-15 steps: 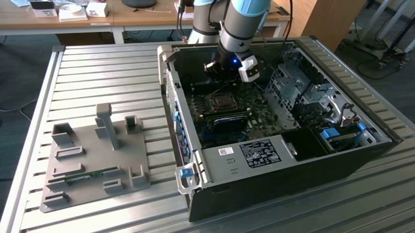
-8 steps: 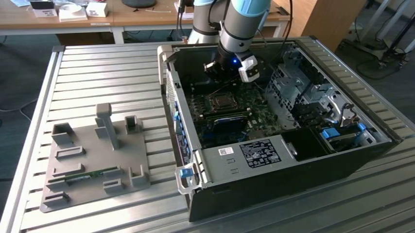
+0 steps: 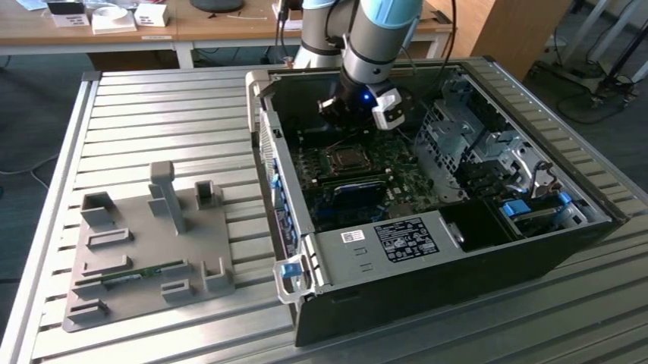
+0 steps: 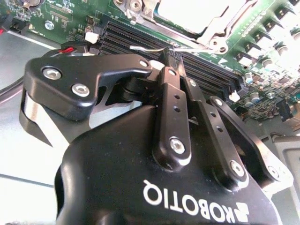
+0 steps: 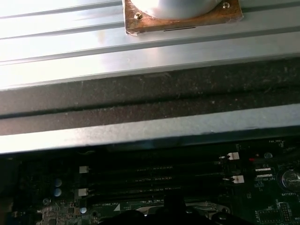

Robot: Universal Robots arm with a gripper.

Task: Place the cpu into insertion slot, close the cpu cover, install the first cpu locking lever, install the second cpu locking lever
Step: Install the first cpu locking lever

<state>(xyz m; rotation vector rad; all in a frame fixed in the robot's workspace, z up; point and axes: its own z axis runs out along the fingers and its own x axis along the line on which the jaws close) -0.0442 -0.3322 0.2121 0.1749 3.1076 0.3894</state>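
Note:
The cpu [image 4: 192, 11], with a dull silvery top, lies in its socket on the green motherboard, and the silvery cpu cover [image 4: 219, 29] lies flat around it. In the exterior view the cpu [image 3: 347, 158] sits mid-board inside the open computer case. My gripper [image 4: 171, 55] is shut, its black fingers pressed together with nothing seen between them. Its tips sit at the end of a thin wire locking lever [image 4: 143, 48] beside the socket, over the memory slots. In the exterior view the gripper [image 3: 354, 121] hangs just behind the socket.
The case's side wall [image 3: 268, 152] and a drive cage [image 3: 476, 144] flank the board. Black memory slots [image 4: 140, 40] run next to the socket. A grey fixture plate [image 3: 142, 250] with a memory stick [image 3: 132, 274] lies on the slatted table at the exterior view's left.

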